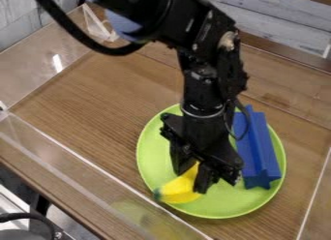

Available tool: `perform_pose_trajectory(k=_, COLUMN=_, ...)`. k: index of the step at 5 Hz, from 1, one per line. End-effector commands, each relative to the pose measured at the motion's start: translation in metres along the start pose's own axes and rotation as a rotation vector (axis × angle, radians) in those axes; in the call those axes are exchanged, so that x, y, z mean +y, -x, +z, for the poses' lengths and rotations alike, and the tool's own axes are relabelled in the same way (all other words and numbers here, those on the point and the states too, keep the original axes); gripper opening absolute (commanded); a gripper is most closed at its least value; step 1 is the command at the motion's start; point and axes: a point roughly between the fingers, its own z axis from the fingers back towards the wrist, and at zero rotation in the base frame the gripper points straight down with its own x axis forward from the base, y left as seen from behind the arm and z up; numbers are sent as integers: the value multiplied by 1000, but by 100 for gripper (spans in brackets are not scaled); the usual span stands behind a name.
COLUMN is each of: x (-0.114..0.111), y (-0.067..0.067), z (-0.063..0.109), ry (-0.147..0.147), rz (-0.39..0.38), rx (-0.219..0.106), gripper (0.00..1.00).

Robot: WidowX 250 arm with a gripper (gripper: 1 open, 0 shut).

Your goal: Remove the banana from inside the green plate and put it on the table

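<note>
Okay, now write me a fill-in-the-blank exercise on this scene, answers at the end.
1. The gripper is closed on the yellow ____.
2. The plate under it is coloured ____.
3. The long block lying on the plate is coloured ____.
4. The table around the plate has a surface that looks like ____.

Missing words: banana; green; blue; wood.
</note>
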Motion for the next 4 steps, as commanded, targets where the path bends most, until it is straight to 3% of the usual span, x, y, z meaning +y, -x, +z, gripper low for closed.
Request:
perform_pose_trajectory(k=1, x=2, y=-10, z=17, ry=3, rz=6, rx=-57, gripper=0)
perform_pose_trajectory(k=4, x=5, y=-7, z=25, ry=7, rz=7, rx=-44, gripper=0)
